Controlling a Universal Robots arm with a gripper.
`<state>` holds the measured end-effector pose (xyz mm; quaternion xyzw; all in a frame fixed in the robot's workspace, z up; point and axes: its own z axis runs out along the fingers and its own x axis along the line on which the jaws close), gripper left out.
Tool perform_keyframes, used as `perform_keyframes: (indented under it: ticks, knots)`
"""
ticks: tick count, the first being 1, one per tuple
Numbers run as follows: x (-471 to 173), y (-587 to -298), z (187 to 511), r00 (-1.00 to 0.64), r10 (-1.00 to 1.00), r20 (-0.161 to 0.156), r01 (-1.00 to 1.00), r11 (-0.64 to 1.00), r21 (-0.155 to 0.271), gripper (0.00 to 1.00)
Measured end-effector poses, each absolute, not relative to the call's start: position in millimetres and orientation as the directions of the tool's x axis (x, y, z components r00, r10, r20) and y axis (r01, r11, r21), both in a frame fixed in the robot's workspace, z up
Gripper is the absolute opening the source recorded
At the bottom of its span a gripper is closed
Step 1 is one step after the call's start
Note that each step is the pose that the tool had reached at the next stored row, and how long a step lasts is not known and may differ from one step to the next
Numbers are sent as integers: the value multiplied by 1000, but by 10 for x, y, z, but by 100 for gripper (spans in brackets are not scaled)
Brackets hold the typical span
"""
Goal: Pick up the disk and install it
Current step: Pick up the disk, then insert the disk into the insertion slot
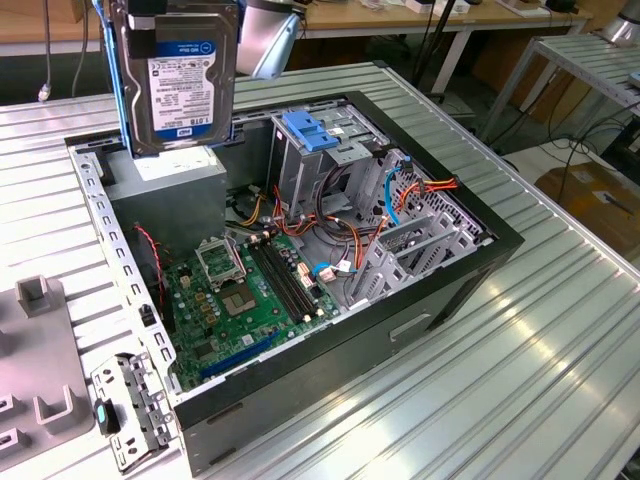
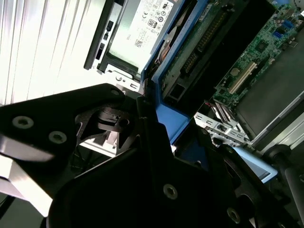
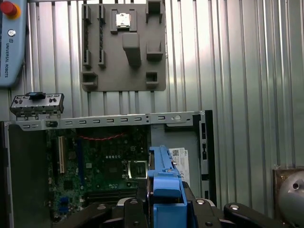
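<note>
Tool (image 3: 166, 205) clamps the disk (image 1: 178, 80), top edge cut off, above the open case (image 1: 500, 248).

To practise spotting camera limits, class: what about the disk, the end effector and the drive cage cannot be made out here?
First wrist view: the label of the disk, turned edge-on in the end effector.
Exterior view: the grip itself, cut off by the top edge.
Exterior view: the drive cage slots, hidden by its own walls.

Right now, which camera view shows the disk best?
The exterior view: the disk hangs upright over the computer case, label face showing. The first wrist view gives its blue rail end-on; the second wrist view, a rail and the circuit-board side.
</note>
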<state>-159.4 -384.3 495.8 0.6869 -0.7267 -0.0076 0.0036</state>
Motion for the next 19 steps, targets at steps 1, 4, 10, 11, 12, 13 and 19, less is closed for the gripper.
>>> perform_keyframes:
  ticks: [1,4,10,11,12,13,19]
  knots:
    - [-1576,-3843,4958,-56,-998,-5,-998,56,16,37]
    - [-1525,-3843,4958,-56,-998,-5,-998,56,16,37]
    - [-1445,-3844,4955,-56,-998,-5,-998,56,16,37]
    - [-1445,-3844,4955,-57,-998,-5,-998,56,16,37]
    - [-1444,-3843,4955,-56,-998,-5,-998,56,16,37]
    - [-1443,-3843,4955,-56,-998,-5,-998,56,16,37]
    - [-1437,-3843,4955,-56,-998,-5,-998,56,16,37]
